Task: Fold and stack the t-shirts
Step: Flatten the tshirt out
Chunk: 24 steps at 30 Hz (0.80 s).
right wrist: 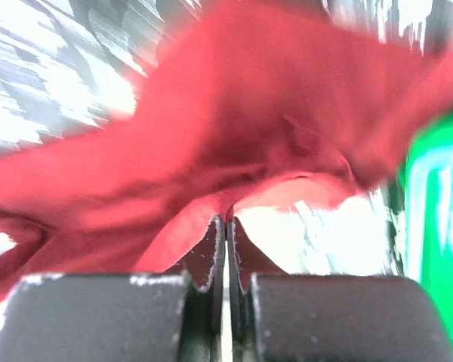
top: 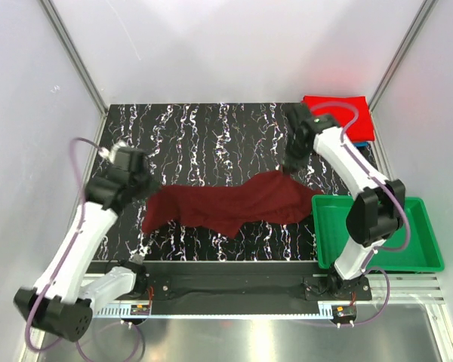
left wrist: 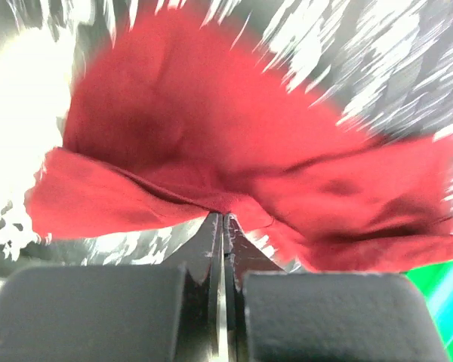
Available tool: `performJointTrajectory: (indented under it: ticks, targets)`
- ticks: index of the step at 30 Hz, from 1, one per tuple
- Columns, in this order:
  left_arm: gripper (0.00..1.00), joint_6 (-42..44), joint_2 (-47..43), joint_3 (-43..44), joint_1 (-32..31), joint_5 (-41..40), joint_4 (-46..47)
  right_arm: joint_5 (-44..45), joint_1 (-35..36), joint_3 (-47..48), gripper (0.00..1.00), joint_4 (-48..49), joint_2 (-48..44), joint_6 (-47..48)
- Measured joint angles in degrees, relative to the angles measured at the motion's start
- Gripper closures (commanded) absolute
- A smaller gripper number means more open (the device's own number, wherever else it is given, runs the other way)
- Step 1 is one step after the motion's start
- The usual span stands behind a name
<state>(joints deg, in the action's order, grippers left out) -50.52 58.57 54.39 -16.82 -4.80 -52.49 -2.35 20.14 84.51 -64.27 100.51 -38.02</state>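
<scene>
Between the left gripper (left wrist: 223,218) and right gripper (right wrist: 226,219), both clamped on it, the maroon shirt (top: 234,202) runs left-right.

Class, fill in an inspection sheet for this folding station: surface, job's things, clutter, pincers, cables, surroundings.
Surface: black, white-veined table; no spills seen.
Job's things: maroon t-shirt stretched unfolded across the middle; red t-shirt folded at the far right corner, with a blue edge showing beneath it.
Clutter: green tray at the near right; nothing else seen.
Pincers: left pincer shut on the maroon t-shirt's left end; right pincer shut on its right end.
Cables: purple cables loop along both arms.
Surroundings: white walls with metal struts.
</scene>
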Motion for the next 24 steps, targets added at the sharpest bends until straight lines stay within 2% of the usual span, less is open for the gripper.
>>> performJointTrajectory:
  ticks: [1, 3, 7, 9, 11, 13, 18, 20, 22, 24]
  targets:
    - [1.0, -0.11, -1.38, 6.91, 0.0, -4.11, -1.2, 2.34, 0.0, 7.85, 1.0, -0.02, -0.48, 0.85]
    - [1.0, -1.66, -5.73, 12.46, 0.0, -7.78, 0.57, 3.93, 0.09, 15.08, 1.0, -0.33, -2.27, 0.81]
    - [1.0, -4.39, -15.78, 18.73, -0.04, -11.61, 1.22, 6.36, 0.66, 17.11, 1.0, 3.58, -13.18, -1.2]
    - [1.0, -4.0, -15.82, 23.89, -0.04, -12.5, 0.83, 6.86, 0.87, 17.46, 1.0, 5.14, -18.86, -1.81]
    - [1.0, -2.23, -12.15, 31.21, -0.04, -12.52, -0.39, 6.88, 0.92, 21.29, 1.0, 6.62, -21.92, -2.1]
    - [1.0, 0.13, -5.01, 41.46, -0.04, -12.66, -1.38, 6.78, 0.94, 30.12, 1.0, 7.54, -20.39, -2.05]
    - [1.0, 7.17, 19.02, 75.3, -0.07, -14.14, -7.17, 8.57, 1.07, 63.14, 1.0, 9.57, -4.81, -0.28]
    - [1.0, 9.27, 27.54, 87.84, -0.07, -14.84, -8.68, 9.49, 1.07, 70.82, 1.0, 10.47, -0.17, 0.2]
    - [1.0, 10.58, 28.79, 88.24, -0.07, -14.99, -7.76, 9.9, 1.07, 68.15, 1.0, 12.68, -0.35, 0.33]
    - [1.0, 11.37, 25.33, 81.33, -0.07, -14.82, -5.44, 9.84, 1.07, 61.77, 1.0, 15.56, -2.49, 0.31]
